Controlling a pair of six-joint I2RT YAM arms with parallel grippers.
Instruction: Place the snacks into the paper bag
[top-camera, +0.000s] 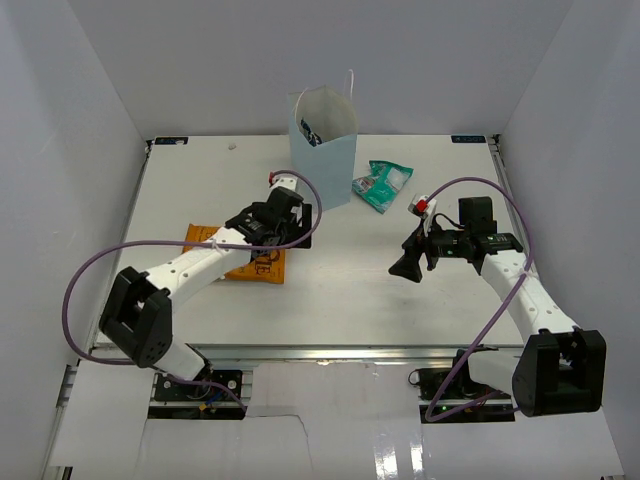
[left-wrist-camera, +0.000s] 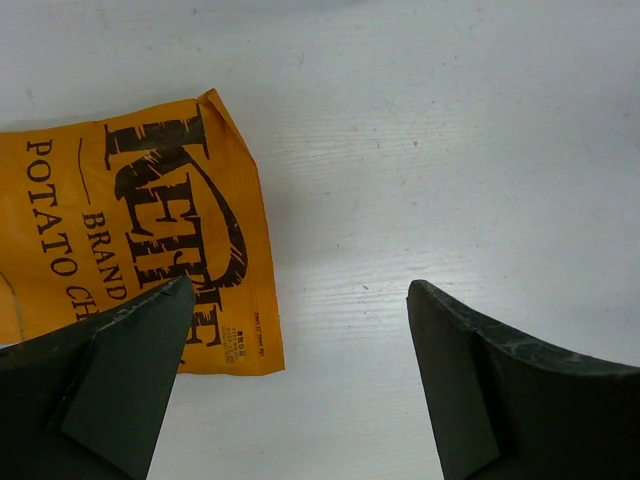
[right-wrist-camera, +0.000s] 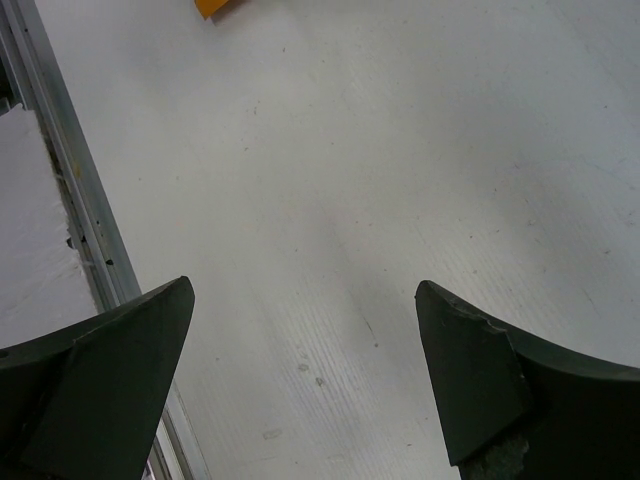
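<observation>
- Orange chip bag lies flat left of centre on the worktop, about midway between the far and near edges. The left arm crosses over part of it.
- Pale blue paper bag stands upright at the middle of the far edge, mouth open upward.
- Teal pouch lies just beside the paper bag, on the side toward the far right corner.
- On the left gripper the jaws are spread wide with nothing between them. The wrist view puts one finger over the chip bag's corner and the other over bare worktop.
- On the right gripper the jaws are likewise wide apart and empty. It is over bare worktop right of centre, apart from the pouch.
- Step in hand, as I read it: the left arm is lining up on the chip bag, with no grasp made yet. Two snacks lie outside the paper bag, so the task is unfinished.
- Next move likely calls for shifting until the chip bag's edge sits between the fingers, then lowering, pinching and carrying it to the mouth. The chip bag looks wide against that mouth, so end-first entry seems safest.
- A dark blue patch shows inside the paper bag's rim; packet or print, I cannot tell. The walls hide the rest of the interior.
- How high the left fingers are above the worktop cannot be read.
- No other snacks can be made out.
</observation>
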